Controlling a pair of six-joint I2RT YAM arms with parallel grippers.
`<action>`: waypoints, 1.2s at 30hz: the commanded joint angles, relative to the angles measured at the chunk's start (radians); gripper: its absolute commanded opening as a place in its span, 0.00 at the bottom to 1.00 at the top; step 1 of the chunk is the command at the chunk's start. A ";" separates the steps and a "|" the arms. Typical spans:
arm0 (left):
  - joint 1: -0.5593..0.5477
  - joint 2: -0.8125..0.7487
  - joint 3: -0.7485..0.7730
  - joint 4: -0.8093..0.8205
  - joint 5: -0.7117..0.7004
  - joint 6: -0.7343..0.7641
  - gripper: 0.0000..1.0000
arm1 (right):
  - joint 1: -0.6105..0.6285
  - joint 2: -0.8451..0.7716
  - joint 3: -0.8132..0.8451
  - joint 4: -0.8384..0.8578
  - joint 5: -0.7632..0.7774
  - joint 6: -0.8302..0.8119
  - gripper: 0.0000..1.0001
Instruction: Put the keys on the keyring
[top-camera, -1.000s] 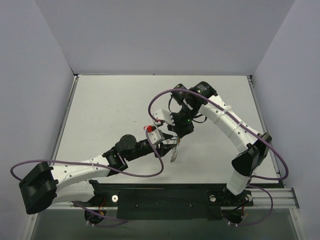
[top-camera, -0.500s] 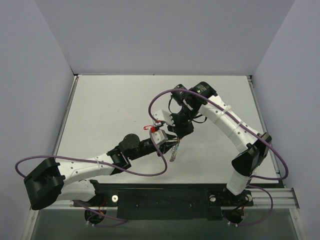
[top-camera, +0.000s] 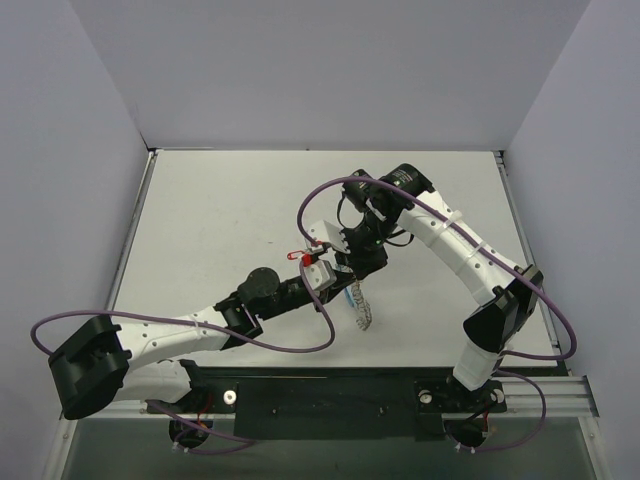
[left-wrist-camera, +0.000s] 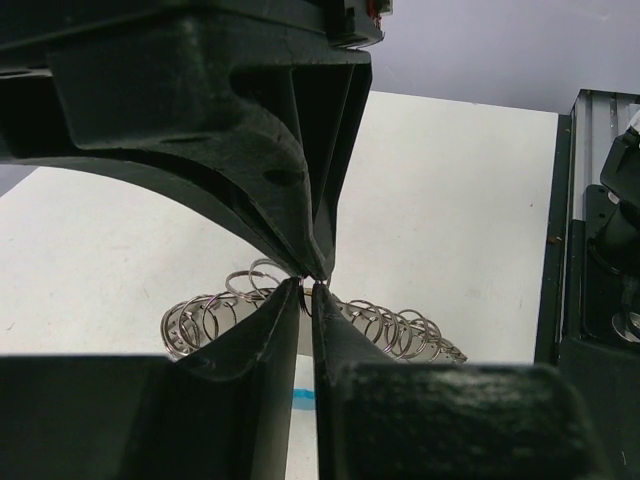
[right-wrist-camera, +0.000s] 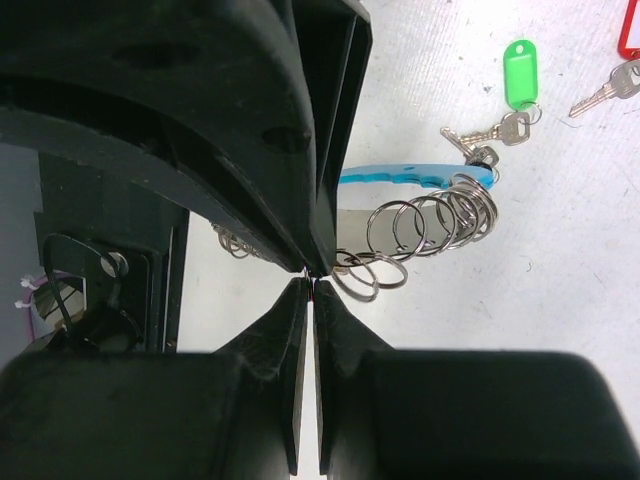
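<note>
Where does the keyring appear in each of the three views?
Top external: the keyring hangs slightly below the picture's centre.
Left wrist: low centre, partly hidden.
Right wrist: right of centre.
Shared landmark: its blue segment, visible in every view.

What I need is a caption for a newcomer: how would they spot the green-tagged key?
Above the white table, find the coiled wire keyring with its blue segment. Just beyond that segment's tip lies the key with the green tag; the neighbouring tag is red.
</note>
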 joint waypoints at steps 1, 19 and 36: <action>0.001 0.010 0.051 0.018 0.015 -0.011 0.16 | 0.012 -0.052 -0.002 -0.260 -0.049 -0.034 0.00; 0.016 -0.011 -0.016 0.161 0.027 -0.121 0.00 | 0.003 -0.074 -0.013 -0.260 -0.112 -0.040 0.04; 0.040 -0.125 -0.188 0.576 -0.100 -0.356 0.00 | -0.175 -0.261 -0.162 -0.087 -0.362 -0.160 0.33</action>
